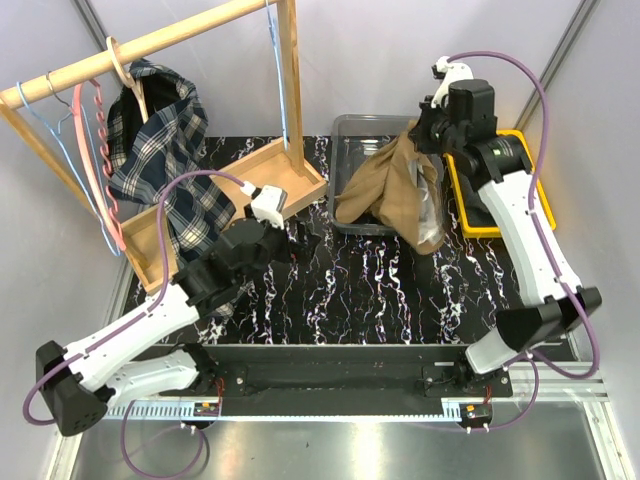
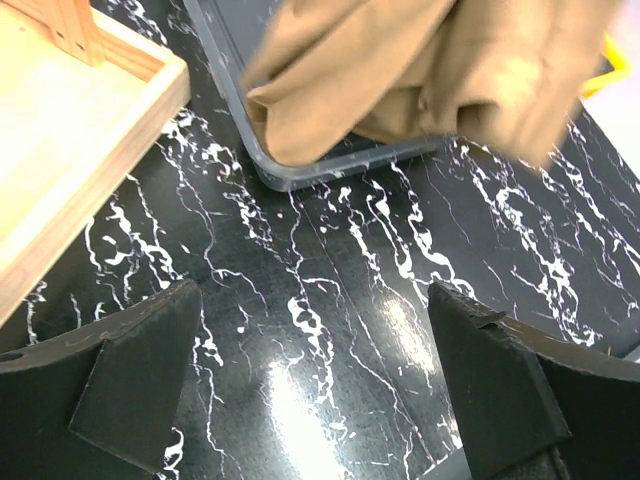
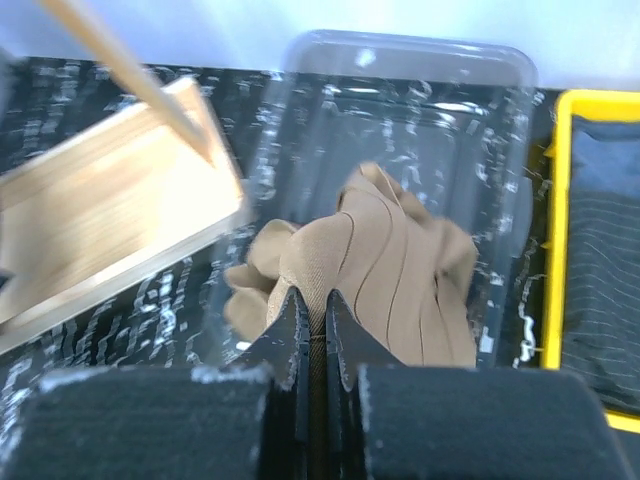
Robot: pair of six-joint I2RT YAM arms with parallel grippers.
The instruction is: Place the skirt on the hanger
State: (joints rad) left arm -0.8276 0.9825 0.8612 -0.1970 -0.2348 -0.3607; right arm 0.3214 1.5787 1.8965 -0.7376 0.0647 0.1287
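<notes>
Above the grey bin (image 1: 345,125), my right gripper (image 3: 312,305) is clamped on a fold of the skirt (image 1: 385,190), so it drapes free for hanging; my left gripper (image 2: 312,340) hovers, jaws wide apart.

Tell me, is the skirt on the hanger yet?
Not yet. Done: the right tool is shut on the skirt. In hand: the skirt hangs partly lifted out of the bin. Left: carry it to the hanger on the rail and hang it. The left tool is open and empty.
</notes>
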